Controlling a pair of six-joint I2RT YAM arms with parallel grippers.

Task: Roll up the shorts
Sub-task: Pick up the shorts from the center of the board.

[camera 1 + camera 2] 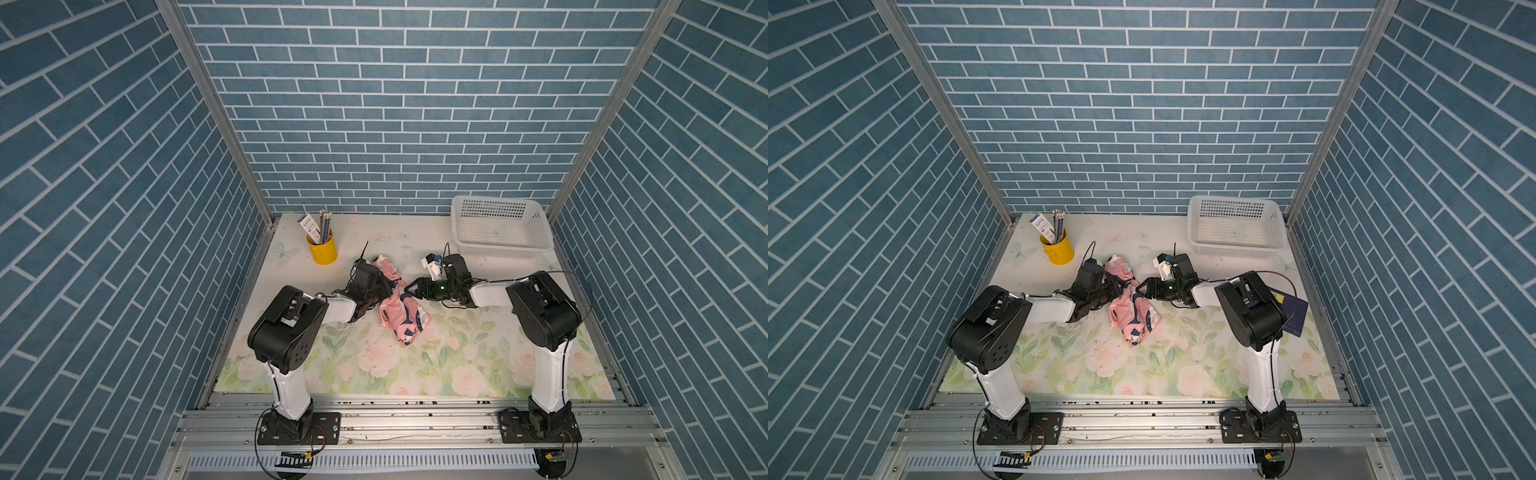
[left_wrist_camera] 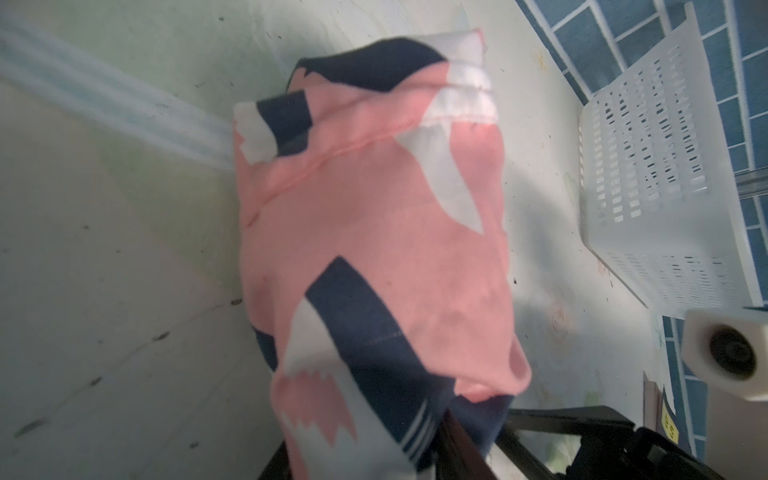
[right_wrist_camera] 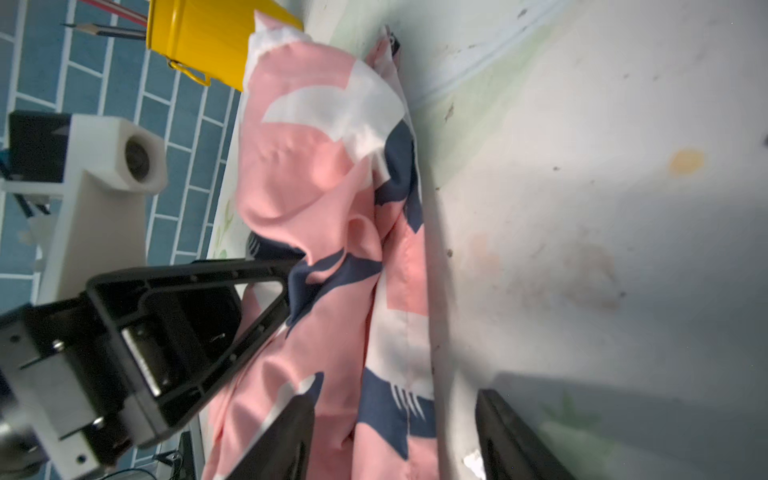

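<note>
The pink shorts [image 1: 400, 309] with navy-and-white sharks lie bunched in a long, loosely rolled bundle on the middle of the floral table, seen in both top views [image 1: 1133, 309]. My left gripper [image 1: 386, 287] comes in from the left and is shut on the bundle's far part; in the left wrist view the fabric [image 2: 374, 232] drapes over its jaws [image 2: 365, 440]. My right gripper [image 1: 409, 287] faces it from the right, open. In the right wrist view one of its fingers [image 3: 291, 432] lies over the shorts [image 3: 332, 199] and the other stands on bare table.
A yellow cup [image 1: 323, 249] holding pencils stands at the back left. A white slotted basket [image 1: 500, 226] sits at the back right. A dark blue book [image 1: 1293, 311] lies behind the right arm. Blue brick walls close three sides.
</note>
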